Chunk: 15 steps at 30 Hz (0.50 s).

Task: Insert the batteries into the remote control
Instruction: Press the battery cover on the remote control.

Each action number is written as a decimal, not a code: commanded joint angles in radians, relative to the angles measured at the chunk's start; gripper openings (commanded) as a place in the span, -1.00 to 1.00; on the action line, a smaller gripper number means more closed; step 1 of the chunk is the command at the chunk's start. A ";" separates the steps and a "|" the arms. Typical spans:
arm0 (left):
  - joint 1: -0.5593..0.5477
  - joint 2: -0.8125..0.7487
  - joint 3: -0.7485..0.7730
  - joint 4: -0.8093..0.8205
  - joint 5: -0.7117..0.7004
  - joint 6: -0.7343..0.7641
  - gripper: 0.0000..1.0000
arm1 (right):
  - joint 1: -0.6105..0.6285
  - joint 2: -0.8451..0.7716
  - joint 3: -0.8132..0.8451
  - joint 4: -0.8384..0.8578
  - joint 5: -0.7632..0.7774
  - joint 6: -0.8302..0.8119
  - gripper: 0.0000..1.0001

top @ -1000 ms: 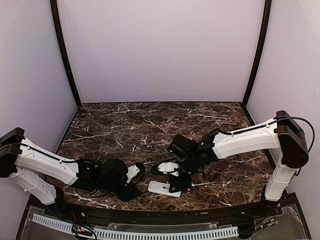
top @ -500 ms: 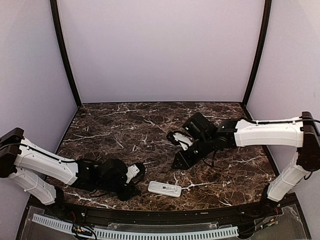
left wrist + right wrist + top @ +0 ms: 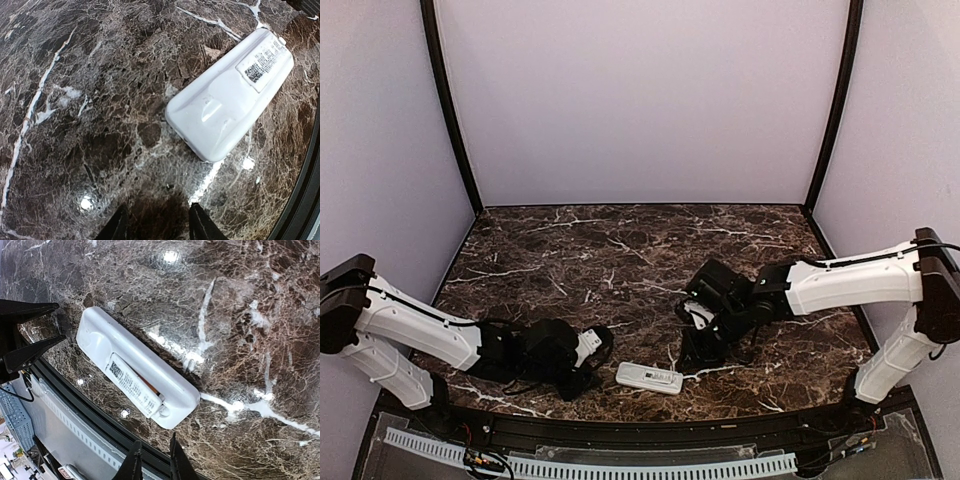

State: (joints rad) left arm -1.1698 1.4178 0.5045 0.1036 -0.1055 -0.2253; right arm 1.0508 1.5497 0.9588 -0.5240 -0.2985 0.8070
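on the left, our left claw (image 3: 157, 227) hangs low over the dark brown, white-veined marble desk (image 3: 75, 75), its fingers apart with nothing between them. just ahead of it lies the small white rectangular plastic remote control (image 3: 230, 95), flat on the desk near the front edge, plain back up, between the two arms and touched by neither.

on its back we see a printed label panel (image 3: 134, 386), which we take to be the battery cover. it sits in place or nearly so. a thin orange streak (image 3: 148, 384) shows along one edge of it; that may be the orange-red battery inside, though we cannot be sure. no blue battery shows in any view, and no loose battery lies on the desk that we can see.

on the right, our right claw (image 3: 153, 462) hovers just above the remote's labelled end, fingers only narrowly apart and empty.

we judge the loading to be mostly or wholly done, with at most the cover left to press home.
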 commanded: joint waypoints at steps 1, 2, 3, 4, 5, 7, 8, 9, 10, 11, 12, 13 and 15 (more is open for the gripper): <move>-0.004 0.020 0.019 0.026 -0.012 0.032 -0.21 | 0.005 0.019 -0.010 0.017 -0.022 0.060 -0.66; -0.004 0.023 0.019 0.026 -0.012 0.032 -0.21 | 0.004 0.028 -0.009 0.023 -0.030 0.061 -0.68; -0.004 0.023 0.019 0.027 -0.011 0.032 -0.21 | 0.005 0.035 -0.011 0.030 -0.038 0.060 -0.71; -0.004 0.022 0.019 0.028 -0.010 0.034 -0.21 | 0.005 0.043 -0.013 0.039 -0.045 0.060 -0.73; -0.004 0.022 0.018 0.029 -0.010 0.035 -0.21 | 0.005 0.049 -0.012 0.046 -0.049 0.061 -0.73; -0.004 0.025 0.017 0.031 -0.008 0.035 -0.21 | 0.004 0.062 -0.011 0.056 -0.057 0.060 -0.75; -0.004 0.025 0.018 0.031 -0.008 0.036 -0.21 | 0.005 0.070 -0.009 0.058 -0.061 0.059 -0.76; -0.004 0.028 0.018 0.031 -0.009 0.037 -0.21 | 0.005 0.077 -0.008 0.058 -0.064 0.053 -0.76; -0.004 0.029 0.019 0.031 -0.009 0.038 -0.21 | 0.004 0.083 -0.005 0.055 -0.067 0.049 -0.77; -0.004 0.032 0.021 0.031 -0.008 0.040 -0.21 | 0.005 0.088 -0.004 0.056 -0.067 0.046 -0.77; -0.004 0.033 0.021 0.031 -0.007 0.041 -0.21 | 0.003 0.092 -0.004 0.060 -0.068 0.046 -0.77; -0.004 0.038 0.023 0.031 -0.006 0.042 -0.21 | 0.005 0.095 -0.004 0.064 -0.071 0.046 -0.77; -0.004 0.043 0.025 0.031 -0.004 0.045 -0.21 | 0.004 0.101 -0.002 0.065 -0.070 0.043 -0.77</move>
State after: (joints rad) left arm -1.1698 1.4460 0.5053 0.1333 -0.1101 -0.1967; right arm 1.0512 1.6325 0.9565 -0.4896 -0.3538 0.8513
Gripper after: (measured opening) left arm 0.395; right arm 0.118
